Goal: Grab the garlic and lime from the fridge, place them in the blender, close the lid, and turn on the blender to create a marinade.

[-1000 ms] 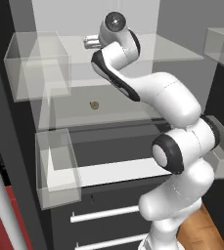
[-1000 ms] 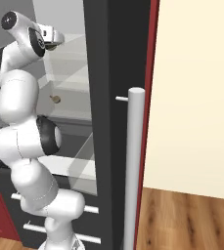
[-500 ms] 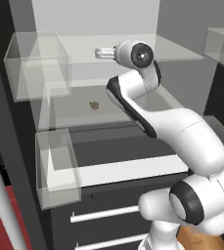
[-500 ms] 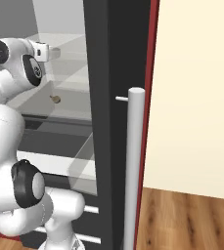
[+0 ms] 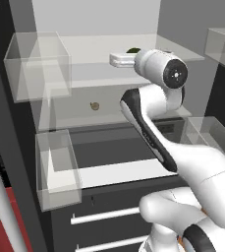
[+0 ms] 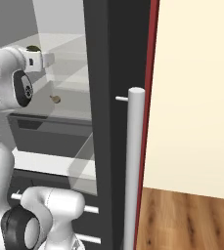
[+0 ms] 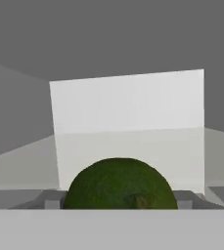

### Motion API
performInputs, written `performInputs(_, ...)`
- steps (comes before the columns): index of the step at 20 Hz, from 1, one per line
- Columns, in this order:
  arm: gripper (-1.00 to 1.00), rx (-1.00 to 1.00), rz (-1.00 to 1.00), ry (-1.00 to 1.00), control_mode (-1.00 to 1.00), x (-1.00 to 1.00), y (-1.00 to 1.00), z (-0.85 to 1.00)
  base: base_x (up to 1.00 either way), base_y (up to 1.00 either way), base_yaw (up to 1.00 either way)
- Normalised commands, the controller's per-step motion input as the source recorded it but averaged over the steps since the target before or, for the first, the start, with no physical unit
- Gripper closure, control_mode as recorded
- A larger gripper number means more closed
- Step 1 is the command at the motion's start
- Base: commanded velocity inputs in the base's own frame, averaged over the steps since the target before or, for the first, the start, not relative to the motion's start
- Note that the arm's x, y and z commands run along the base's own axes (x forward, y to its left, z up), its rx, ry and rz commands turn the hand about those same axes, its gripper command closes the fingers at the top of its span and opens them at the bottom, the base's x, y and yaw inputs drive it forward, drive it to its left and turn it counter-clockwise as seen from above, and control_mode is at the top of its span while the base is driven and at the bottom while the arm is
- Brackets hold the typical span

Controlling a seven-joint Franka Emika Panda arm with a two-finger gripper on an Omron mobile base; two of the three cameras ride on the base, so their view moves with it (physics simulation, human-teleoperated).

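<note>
Closed, my claw [image 7: 119, 202] is drawing back out of the fridge [image 5: 15, 162] at upper-shelf height, and it pinches the lime. In the hand view the lime [image 7: 119, 184] sits dead ahead at six o'clock, large and low, rising between the two finger tips [image 7: 50, 202], so I judge it lies in the grip of my claw. From the left base view the lime [image 5: 132, 50] peeps out as a dark green sliver just behind my wrist, at about twelve o'clock from the white block of my hand, held in my claw.

The garlic [image 5: 95, 106] lies one shelf down, at roughly seven o'clock from my hand and well apart from it; the right base view shows the garlic [image 6: 56, 99] as a small tan lump at five o'clock from my hand.

So the step in hand, as I read it, is fetching the lime, the first of the two. The next move calls for keeping my grip and carrying the lime back out of the fridge, since a smooth round thing may squirt sideways or roll back along the glass if I loosen my hold.
</note>
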Motion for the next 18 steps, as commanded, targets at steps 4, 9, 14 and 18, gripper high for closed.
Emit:
performInputs(4,1.0,-0.04,0.05,0.02,-1.0,-1.0,-0.23,0.04,0.0,0.0,0.0)
performInputs(9,1.0,-0.16,0.06,0.22,-1.0,-1.0,-0.12,-0.38,0.0,0.0,0.0)
performInputs(14,1.0,-0.22,0.04,0.37,-1.0,-1.0,-0.06,-0.75,0.0,0.0,0.0)
performInputs(18,1.0,-0.16,0.02,0.36,-1.0,-1.0,-0.13,-0.96,0.0,0.0,0.0)
